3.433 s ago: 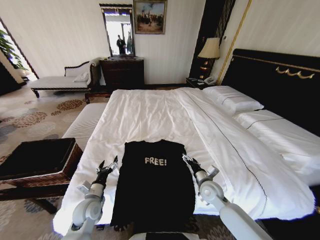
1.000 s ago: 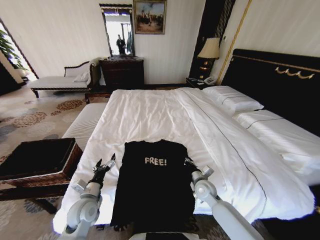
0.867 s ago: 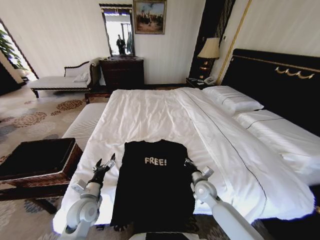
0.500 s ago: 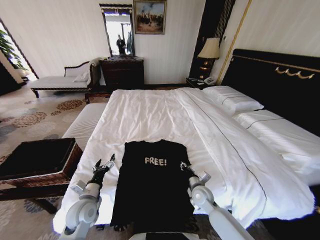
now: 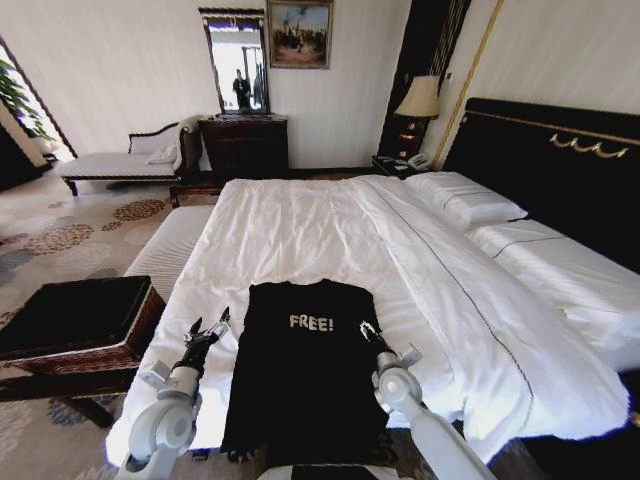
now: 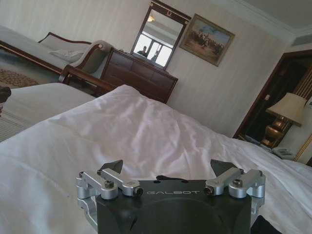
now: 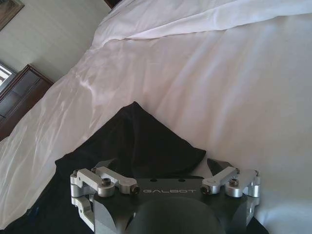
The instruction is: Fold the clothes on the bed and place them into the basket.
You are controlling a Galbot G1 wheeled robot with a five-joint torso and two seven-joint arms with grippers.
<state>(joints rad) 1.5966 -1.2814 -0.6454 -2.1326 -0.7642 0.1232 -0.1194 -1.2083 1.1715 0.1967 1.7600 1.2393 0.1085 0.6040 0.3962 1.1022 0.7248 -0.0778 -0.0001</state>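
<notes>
Two grippers flank the black T-shirt (image 5: 305,375), which lies flat near the foot of the bed (image 5: 300,230). Left gripper (image 5: 205,331) hangs spread beside its left edge; right gripper (image 5: 368,333), fingers apart, sits at the right sleeve. Judged: folding step, pinch not made. Soft limp cloth on smooth sheet; stiff wicker basket (image 5: 140,325) waits left.

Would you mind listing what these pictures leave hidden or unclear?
- T-shirt hem: head view, it drapes over the bed edge and out of sight.
- Right gripper contact with the shirt: right wrist view, the gripper body hides it.
- Basket contents: head view, black lining, too dark.
- Left gripper: open beside the shirt.
</notes>
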